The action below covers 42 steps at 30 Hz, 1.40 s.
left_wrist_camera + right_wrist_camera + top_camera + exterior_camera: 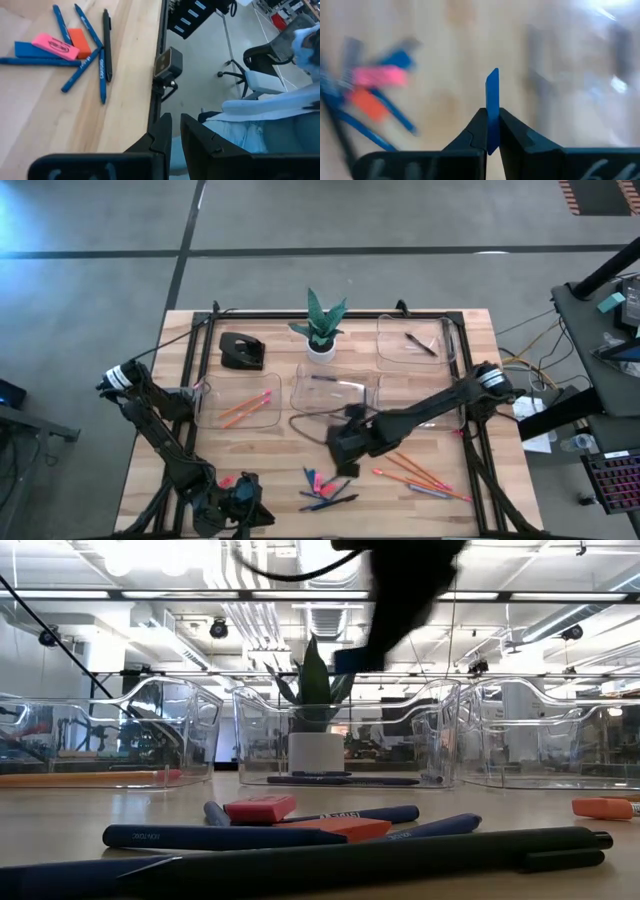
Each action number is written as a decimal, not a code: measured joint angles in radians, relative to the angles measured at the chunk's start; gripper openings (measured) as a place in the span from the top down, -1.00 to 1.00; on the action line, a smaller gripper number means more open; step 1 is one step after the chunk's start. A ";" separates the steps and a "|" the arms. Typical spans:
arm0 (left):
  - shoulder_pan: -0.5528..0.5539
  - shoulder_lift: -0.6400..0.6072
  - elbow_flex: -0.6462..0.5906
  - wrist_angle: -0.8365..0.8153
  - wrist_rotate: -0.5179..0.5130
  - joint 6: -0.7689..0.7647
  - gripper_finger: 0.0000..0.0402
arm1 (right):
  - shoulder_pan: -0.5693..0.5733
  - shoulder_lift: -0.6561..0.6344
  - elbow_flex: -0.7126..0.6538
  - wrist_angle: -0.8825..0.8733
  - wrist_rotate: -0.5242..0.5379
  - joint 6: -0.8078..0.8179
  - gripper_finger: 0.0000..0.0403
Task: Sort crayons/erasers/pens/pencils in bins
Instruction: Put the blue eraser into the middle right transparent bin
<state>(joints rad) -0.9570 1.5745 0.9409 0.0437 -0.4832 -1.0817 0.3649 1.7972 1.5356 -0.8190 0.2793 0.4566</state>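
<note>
Crayon (492, 107) is what we see pinched upright between the fingers of the right gripper (492, 131): a flat blue stick standing above the pressed-together tips in the right wrist view. In the high view that right gripper (347, 448) sits at centre frame, just below the middle bin (372, 385), its arm running up to the right.

We find the left gripper (243, 505) at the lower left of the high view, near the table's (270, 450) bottom edge. Its fingers are drawn together on nothing, with only a narrow slit between them in the left wrist view (174, 145), where they hang past the table edge.

Below centre in the high view lies a loose heap: blue crayons (322, 495), pink and red erasers (318, 479) and a dark pen (335, 502). To its right, at lower right, orange pencils (415, 472) lie fanned on the wood.

Four clear bins sit across the middle and upper right. The left bin (205, 402) holds two orange pencils (245, 408). The upper right bin (385, 340) holds a dark pen (421, 344). The middle bin holds a dark stick (325, 378); we cannot tell whether it is a pen or a crayon. The fourth bin (440, 420), right of centre, is partly covered by the right arm, so we cannot tell its contents.

A potted plant (320, 325) stands at upper centre, with a black desk object (241, 351) to its left.
</note>
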 joint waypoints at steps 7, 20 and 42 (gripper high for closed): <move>0.022 0.000 -0.003 -0.001 0.000 -0.002 0.88 | 0.017 -0.152 -0.019 -0.505 0.188 0.360 0.91; 0.021 0.000 -0.011 -0.001 0.005 -0.014 0.88 | -0.009 -0.336 -0.414 -0.623 0.110 0.708 0.89; 0.009 0.000 -0.012 -0.382 0.315 -0.488 0.88 | -0.071 -0.533 -0.819 -0.134 0.008 0.672 0.69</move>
<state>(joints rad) -0.9476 1.5745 0.9291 -0.3387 -0.1685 -1.5701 0.2939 1.2644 0.7170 -0.9528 0.2877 1.1287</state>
